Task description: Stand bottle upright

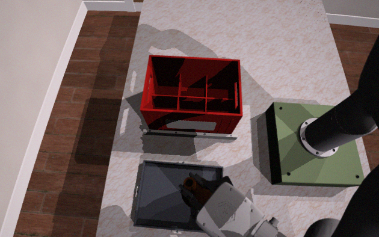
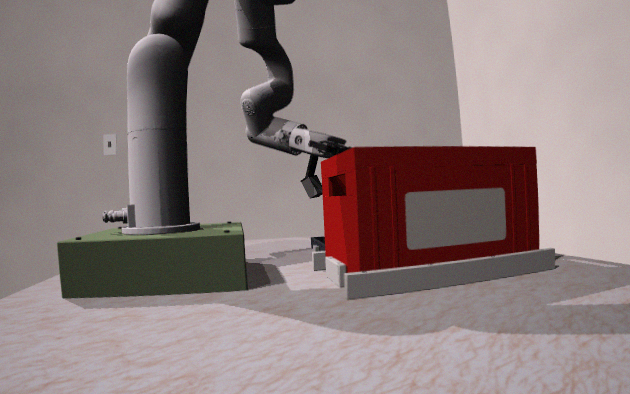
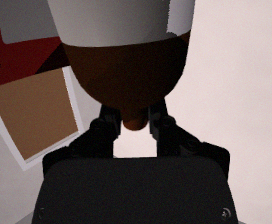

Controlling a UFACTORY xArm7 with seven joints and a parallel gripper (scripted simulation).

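Above a marbled bench (image 1: 280, 45), the robot arm's claw (image 1: 189, 187) pinches the neck of a brown bottle (image 1: 193, 187), holding it over the right half of the dark tray (image 1: 156, 192). From the wrist camera, the bottle (image 3: 123, 50) fills the upper frame, its white label showing, its narrow neck caught between the dark fingers. Whether the bottle's base touches the tray cannot be told. The red crate (image 1: 189, 120), divided into compartments, sits on the bench just beyond the tray, beside the arm's green base (image 1: 286, 144).
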